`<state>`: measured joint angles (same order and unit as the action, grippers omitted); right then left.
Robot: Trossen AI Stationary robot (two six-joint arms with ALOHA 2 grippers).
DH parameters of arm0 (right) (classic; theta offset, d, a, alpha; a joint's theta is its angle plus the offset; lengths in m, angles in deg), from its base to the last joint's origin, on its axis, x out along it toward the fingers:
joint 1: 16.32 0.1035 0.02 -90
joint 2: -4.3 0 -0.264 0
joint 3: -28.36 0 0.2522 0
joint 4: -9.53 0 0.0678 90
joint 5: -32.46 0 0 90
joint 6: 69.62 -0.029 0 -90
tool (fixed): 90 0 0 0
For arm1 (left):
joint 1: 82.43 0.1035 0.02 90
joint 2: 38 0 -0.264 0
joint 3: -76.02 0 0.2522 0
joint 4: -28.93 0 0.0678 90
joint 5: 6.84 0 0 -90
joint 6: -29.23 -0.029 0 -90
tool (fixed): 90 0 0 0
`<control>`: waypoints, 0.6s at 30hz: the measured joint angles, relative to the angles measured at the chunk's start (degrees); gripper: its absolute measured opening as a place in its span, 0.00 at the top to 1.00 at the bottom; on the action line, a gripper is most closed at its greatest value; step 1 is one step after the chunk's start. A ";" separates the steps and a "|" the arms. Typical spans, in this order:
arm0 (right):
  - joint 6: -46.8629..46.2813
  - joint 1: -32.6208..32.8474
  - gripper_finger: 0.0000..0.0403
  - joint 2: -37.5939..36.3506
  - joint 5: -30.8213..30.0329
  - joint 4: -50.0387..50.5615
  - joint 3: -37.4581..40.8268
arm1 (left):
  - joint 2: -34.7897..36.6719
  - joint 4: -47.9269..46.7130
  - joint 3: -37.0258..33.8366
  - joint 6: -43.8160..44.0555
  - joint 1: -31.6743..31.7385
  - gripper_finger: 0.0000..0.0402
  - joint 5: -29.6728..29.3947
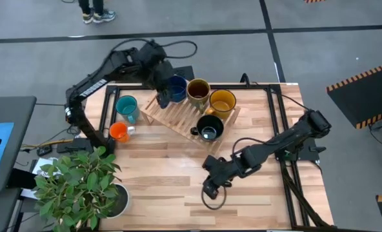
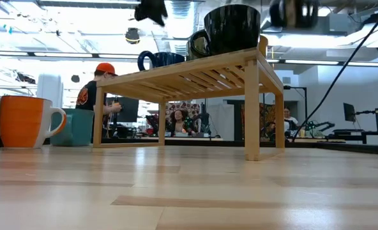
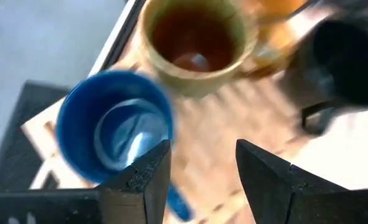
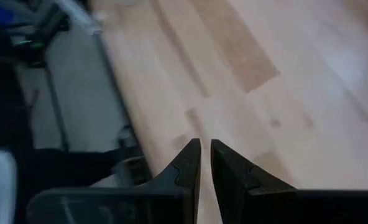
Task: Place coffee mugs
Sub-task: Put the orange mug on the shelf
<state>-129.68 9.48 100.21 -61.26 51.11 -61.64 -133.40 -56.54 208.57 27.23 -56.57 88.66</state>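
A slatted wooden rack [image 1: 178, 116] stands on the table's far half. On it sit the dark blue mug [image 1: 176, 89], the brown-olive mug [image 1: 198, 92], the yellow mug [image 1: 222, 103] and the black mug [image 1: 210, 127], all upright. The teal mug [image 1: 126, 108] and the orange mug [image 1: 119, 132] stand on the table left of the rack. My left gripper [image 3: 199, 171] is open above the rack beside the blue mug [image 3: 112, 127]; the low view shows it [image 2: 151, 9] clear above that mug [image 2: 160, 59]. My right gripper [image 4: 205, 165] is shut, well above the table's near middle [image 1: 210, 188].
A leafy plant in a white pot [image 1: 81, 187] fills the near left corner. A dark cable loop [image 1: 213, 201] lies by my right gripper. Bare wood [image 1: 159, 180] stretches between the plant and the right arm. People show in the room behind [image 2: 99, 89].
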 joint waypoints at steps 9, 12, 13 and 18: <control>0.23 7.89 0.84 -13.54 -21.76 12.72 -1.89 | 15.14 16.55 -6.22 6.26 -4.13 0.59 6.29; -0.41 10.49 0.84 -16.83 -31.02 17.71 -1.89 | 23.24 24.64 -15.96 7.96 -7.45 0.59 2.80; -0.89 11.18 0.84 -17.68 -33.22 19.34 -1.89 | 25.95 26.81 -19.83 8.76 -8.55 0.59 1.39; -1.39 12.24 0.84 -19.53 -36.94 25.50 -1.87 | 37.39 34.77 -37.88 15.84 -13.28 0.59 -3.95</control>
<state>-131.07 21.72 80.67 -98.20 76.61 -63.51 -96.01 -21.78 170.68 43.07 -69.85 84.71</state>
